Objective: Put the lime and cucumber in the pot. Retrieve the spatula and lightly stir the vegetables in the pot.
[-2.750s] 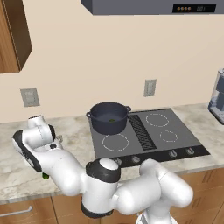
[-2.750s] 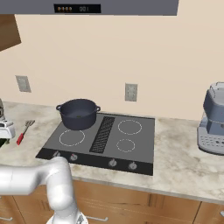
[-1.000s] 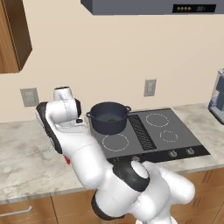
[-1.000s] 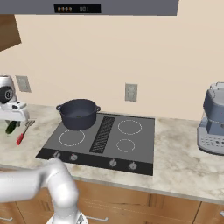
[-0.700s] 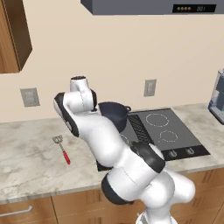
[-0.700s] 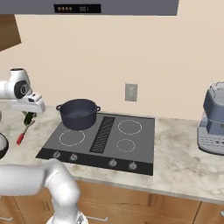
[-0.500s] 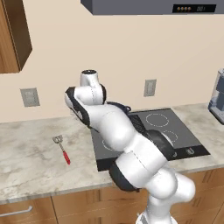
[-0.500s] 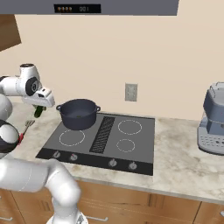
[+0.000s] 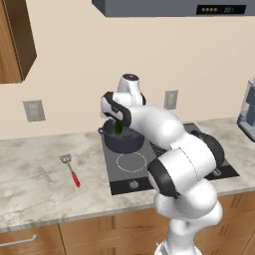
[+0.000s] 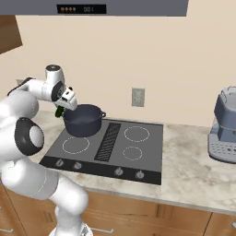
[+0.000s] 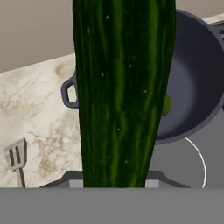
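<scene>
Above pot [image 11: 192, 83]: end effector [image 9: 118, 123] gripping cucumber [image 11: 122, 92]; no legible writing.

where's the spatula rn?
The spatula lies flat on the marble counter to the left of the cooktop in the left base view, apart from the pot; its slotted head also shows at the hand view's lower left.

One cucumber [image 11: 122, 92]. One pot [image 10: 82, 120] with two side handles, and one small green piece [image 11: 166, 105] inside it. One spatula [image 9: 70, 169] lies on the tabletop [image 9: 35, 179]. One cooktop [image 10: 110, 143] with four burner rings and four knobs. Two wall outlets show in the left base view. One coffee machine [image 10: 223, 123]. One range hood [image 10: 110, 7].
</scene>
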You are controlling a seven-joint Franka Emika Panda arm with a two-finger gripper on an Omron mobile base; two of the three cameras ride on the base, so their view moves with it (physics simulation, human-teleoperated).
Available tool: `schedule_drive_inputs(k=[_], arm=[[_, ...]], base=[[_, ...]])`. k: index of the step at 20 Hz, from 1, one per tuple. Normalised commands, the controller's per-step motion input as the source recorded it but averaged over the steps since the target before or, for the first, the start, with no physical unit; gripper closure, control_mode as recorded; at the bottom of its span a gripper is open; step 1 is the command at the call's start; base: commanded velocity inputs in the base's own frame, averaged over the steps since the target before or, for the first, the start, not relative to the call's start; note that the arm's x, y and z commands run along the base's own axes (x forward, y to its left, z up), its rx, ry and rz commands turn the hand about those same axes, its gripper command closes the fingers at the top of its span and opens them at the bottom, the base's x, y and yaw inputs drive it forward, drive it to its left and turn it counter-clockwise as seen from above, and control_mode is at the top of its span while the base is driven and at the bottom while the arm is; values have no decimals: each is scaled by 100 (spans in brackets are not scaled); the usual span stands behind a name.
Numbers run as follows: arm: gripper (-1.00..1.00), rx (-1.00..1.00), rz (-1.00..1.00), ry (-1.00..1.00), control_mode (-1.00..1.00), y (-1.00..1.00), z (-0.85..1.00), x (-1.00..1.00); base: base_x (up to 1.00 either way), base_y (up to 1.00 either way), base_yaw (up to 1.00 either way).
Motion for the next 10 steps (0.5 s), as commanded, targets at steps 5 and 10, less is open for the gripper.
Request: schedule_drive_inputs(k=[5,10], arm=[[100,-5,16,1,-100,-47,-12,14],[100,-1,13,1,-100,-25,-4,31]], base=[[0,0,0],[0,0,0]])
